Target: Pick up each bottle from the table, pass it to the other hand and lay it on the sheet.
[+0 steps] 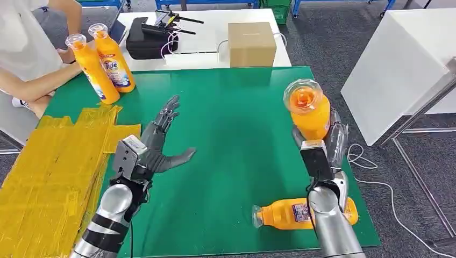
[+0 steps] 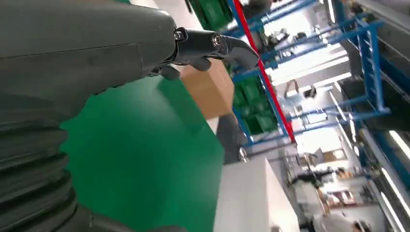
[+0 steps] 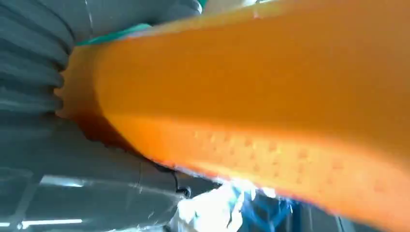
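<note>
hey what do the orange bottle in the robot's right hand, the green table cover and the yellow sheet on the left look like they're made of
Orange bottle in the right hand: likely glossy plastic, with a clear cap that shines. Green table cover: smooth and matte, maybe felt or a rubbery mat; hard to tell. Yellow sheet: seems to be strips of shiny plastic tape, judging by its seams and crinkled glare.

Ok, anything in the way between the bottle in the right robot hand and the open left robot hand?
Nothing visible. The held bottle in the right robot hand and the open left robot hand have only bare green mat between them. The lying bottle sits nearer the front edge, off that line.
</note>
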Robot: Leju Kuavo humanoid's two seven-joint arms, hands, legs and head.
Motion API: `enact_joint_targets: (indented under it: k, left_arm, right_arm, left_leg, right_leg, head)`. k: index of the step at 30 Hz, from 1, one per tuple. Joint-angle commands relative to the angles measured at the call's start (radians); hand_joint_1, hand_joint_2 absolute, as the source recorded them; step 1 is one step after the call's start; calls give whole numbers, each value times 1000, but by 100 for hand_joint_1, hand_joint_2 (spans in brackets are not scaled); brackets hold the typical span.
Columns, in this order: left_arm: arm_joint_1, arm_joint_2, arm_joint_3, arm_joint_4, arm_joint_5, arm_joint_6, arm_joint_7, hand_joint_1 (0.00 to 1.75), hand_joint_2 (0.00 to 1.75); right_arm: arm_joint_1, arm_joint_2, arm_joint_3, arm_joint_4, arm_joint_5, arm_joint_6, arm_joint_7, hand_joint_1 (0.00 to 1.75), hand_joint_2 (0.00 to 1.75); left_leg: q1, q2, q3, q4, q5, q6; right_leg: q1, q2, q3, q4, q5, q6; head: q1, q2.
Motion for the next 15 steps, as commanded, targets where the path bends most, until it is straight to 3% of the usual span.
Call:
enact_joint_targets:
  k: [1,5,15]
  left_arm:
    - [-77,47,-76,103,37,-3,-2,0,175]
    - [-77,49,-75,111,52,-4,-8,0,175]
    - [-74,49,-83,104,78,-8,-16,0,175]
  right_arm:
    - [-69,20,70,11,-97,41,-3,175,175]
    - [-80,13,65,14,-159,88,-3,175,175]
    - [-97,0,94,52,-153,109,11,169,175]
  left_leg:
    - [0,0,1,0,0,-1]
    - [1,1,3,0,-1,-1]
    - [1,0,2,0,-1,-1]
  right_leg:
    - [0,0,1,0,0,0]
    - [1,1,2,-1,-1,1]
    - [1,0,2,-1,0,0]
  head:
    - [0,0]
    - [0,0]
    - [0,0]
